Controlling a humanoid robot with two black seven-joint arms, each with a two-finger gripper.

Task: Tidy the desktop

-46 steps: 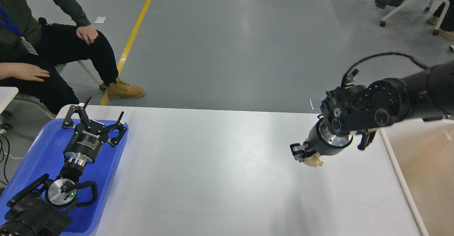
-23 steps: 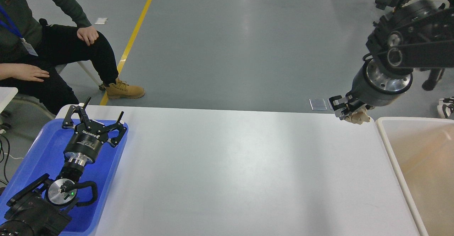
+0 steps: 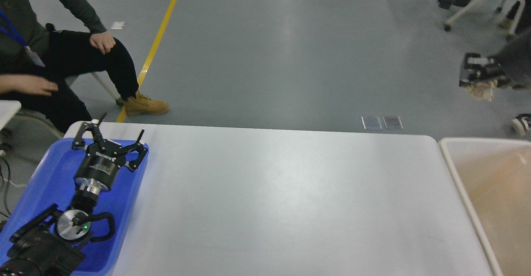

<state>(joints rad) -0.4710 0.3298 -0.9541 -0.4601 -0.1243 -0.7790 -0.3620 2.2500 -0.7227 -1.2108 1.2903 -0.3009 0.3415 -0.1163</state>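
White desktop (image 3: 282,201) fills our centre | left gripper (image 3: 108,142) at 9 o'clock, fingers spread over blue tray (image 3: 45,180) | right gripper (image 3: 477,74) at 2 o'clock, blurred, clamped on beige scrap (image 3: 481,90) | bin (image 3: 450,159) at 4 o'clock

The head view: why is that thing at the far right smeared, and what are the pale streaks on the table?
Head view: the right gripper with its beige scrap is motion-blurred; the left gripper looks sharp; soft overhead glare streaks the desktop and the floor.
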